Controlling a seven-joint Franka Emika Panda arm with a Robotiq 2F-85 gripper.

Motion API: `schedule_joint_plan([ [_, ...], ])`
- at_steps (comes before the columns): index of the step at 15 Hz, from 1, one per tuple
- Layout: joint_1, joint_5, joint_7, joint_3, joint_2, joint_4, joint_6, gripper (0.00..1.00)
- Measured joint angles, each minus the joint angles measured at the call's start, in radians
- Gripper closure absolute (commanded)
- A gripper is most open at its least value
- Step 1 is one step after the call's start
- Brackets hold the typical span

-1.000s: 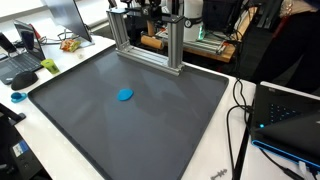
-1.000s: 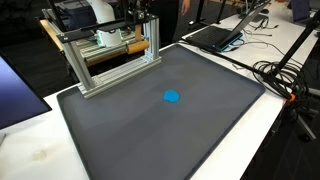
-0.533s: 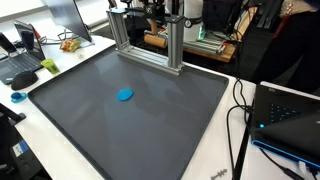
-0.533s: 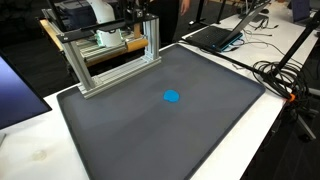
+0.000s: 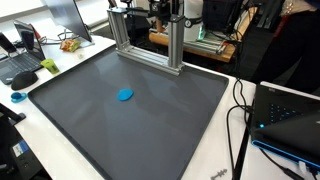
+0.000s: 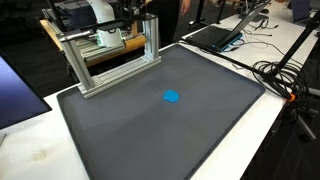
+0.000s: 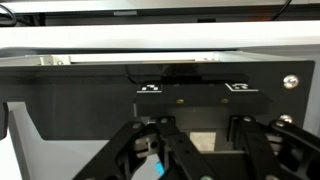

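While the hand [image 7: 205, 168] has only edged a little behind the aluminium frame [image 5: 176, 45] over the last second, the blue disc [image 5: 125, 95] lies unmoved on the dark table [image 5: 185, 120]. It is well out in front of the hand, past the frame. The wrist view shows the hand's fingers standing apart with something between them. I judge that it is holding something, and the frame is nearest to it.
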Motion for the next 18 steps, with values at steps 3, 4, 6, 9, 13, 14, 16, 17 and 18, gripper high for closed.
schedule_joint_plan([
  [3,0.0,0.002,0.0,-0.003,-0.036,-0.027,0.002,0.27],
  [4,0.0,0.002,0.0,-0.003,-0.045,-0.034,0.001,0.22],
  [6,0.0,0.002,-0.002,-0.006,-0.057,-0.046,0.002,0.09],
  [9,0.002,0.003,-0.008,-0.008,-0.062,-0.057,0.002,0.0],
  [13,0.002,0.003,-0.008,-0.008,-0.062,-0.058,0.015,0.0],
  [14,0.002,0.003,-0.008,-0.008,-0.062,-0.057,0.02,0.0],
  [16,0.002,0.003,-0.007,-0.007,-0.061,-0.054,0.039,0.0],
  [17,0.002,0.003,-0.007,-0.007,-0.06,-0.051,0.05,0.0],
  [18,0.002,0.003,-0.007,-0.007,-0.06,-0.048,0.052,0.0],
])
